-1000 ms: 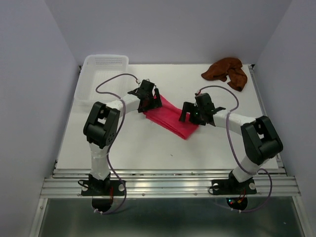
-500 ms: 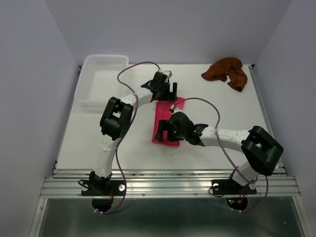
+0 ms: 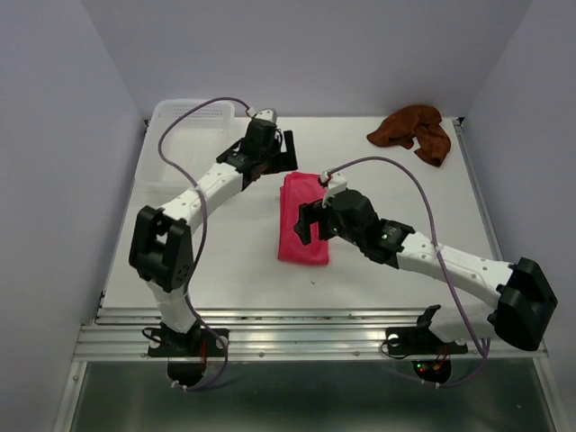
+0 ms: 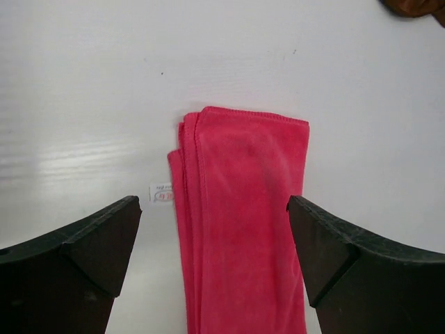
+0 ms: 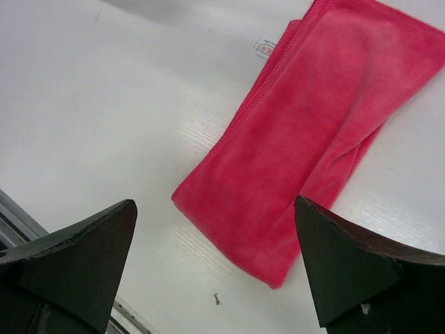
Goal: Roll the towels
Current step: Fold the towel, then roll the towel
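While folded into long strip on tabletop (image 3: 225,261), pink towel (image 3: 303,219) lies flat; brown towel (image 3: 412,130) crumpled, far right corner. Both likely soft, light, floppy. Empty, fully open: left gripper (image 3: 273,151) above strip's far end, right gripper (image 3: 310,221) beside its middle. Pinch 1 short end, all layers.

Was boxed in on three sides by plain pale lilac walls (image 3: 315,54). Held a white table (image 3: 225,270), edged at the near side by ribbed metal rails (image 3: 306,337). Was lit softly and evenly, with a faint sheen on its top.
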You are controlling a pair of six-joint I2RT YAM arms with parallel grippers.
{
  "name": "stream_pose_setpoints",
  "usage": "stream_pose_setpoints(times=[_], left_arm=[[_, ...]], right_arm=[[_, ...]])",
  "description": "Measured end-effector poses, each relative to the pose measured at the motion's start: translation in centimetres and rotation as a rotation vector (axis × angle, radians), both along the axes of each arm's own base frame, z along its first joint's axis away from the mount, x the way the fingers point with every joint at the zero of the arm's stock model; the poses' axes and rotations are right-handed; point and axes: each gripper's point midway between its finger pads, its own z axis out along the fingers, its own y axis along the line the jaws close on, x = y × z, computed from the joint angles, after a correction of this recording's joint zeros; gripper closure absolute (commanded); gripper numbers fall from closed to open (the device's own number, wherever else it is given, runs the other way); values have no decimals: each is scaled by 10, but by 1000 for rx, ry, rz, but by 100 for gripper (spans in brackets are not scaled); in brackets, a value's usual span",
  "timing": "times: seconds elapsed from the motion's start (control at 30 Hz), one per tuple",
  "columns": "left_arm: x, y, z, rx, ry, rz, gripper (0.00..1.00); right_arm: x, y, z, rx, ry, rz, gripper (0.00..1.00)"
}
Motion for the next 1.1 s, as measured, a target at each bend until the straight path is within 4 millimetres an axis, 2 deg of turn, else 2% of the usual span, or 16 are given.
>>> stream_pose_setpoints(times=[0.1, 0.17, 0.23, 0.27, 0.4, 0.47, 0.53, 0.67, 0.83, 0.87, 0.9, 0.97, 1.0, 1.07, 1.1], left_arm=[[-37, 24, 33, -56, -29, 54, 1], [-63, 33, 29, -98, -18, 67, 1], [-97, 42, 4, -123, 45, 71, 1], [-122, 47, -22, -123, 117, 68, 1], [-205, 49, -101, -122, 366, 25, 1], [-234, 48, -121, -132, 453, 10, 1], [-243, 46, -127, -154, 487, 9, 1], [-231, 30, -114, -246, 451, 5, 1], [-224, 22, -119, -271, 457, 14, 4], [-224, 22, -120, -274, 458, 16, 8], [-223, 21, -121, -276, 460, 18, 24], [-220, 19, -123, -279, 466, 27, 44], [-218, 18, -125, -277, 472, 34, 65], [-215, 16, -129, -269, 484, 41, 86], [-213, 15, -131, -270, 494, 54, 100]], right_arm=[[-7, -7, 4, -80, -73, 101, 0], [-16, -12, 1, -177, -136, 230, 0], [-22, -15, -6, -262, -178, 336, 0], [-24, -16, -9, -289, -189, 369, 0], [-29, -22, -37, -431, -185, 488, 0], [-32, -23, -52, -484, -163, 534, 0], [-34, -26, -70, -534, -130, 572, 0], [-39, -25, -97, -594, -74, 631, 0], [-47, -15, -114, -635, -57, 693, 1], [-49, -12, -117, -644, -61, 706, 2], [-50, -11, -118, -649, -62, 712, 3], [-55, -7, -123, -660, -63, 733, 8], [-56, -5, -125, -672, -67, 736, 8], [-57, -3, -129, -682, -70, 738, 13], [-56, -2, -131, -688, -71, 733, 15]])
